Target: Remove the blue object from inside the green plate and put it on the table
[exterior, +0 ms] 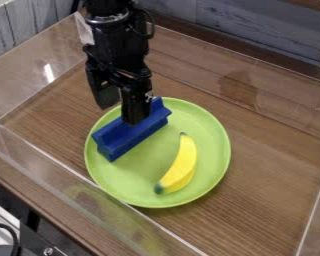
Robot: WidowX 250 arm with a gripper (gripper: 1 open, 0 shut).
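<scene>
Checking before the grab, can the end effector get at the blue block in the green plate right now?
Probably yes. The open end effector hangs just above the blue block; the banana lies apart on the green plate, leaving the way free.

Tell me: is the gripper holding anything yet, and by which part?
Nothing is held. The gripper is open above the far end of the blue block, which lies in the green plate.

Even, bright room light; white glare streaks the clear walls [43, 70], soft shadows fall on the tabletop [256, 110], and the small picture looks slightly soft.
</scene>
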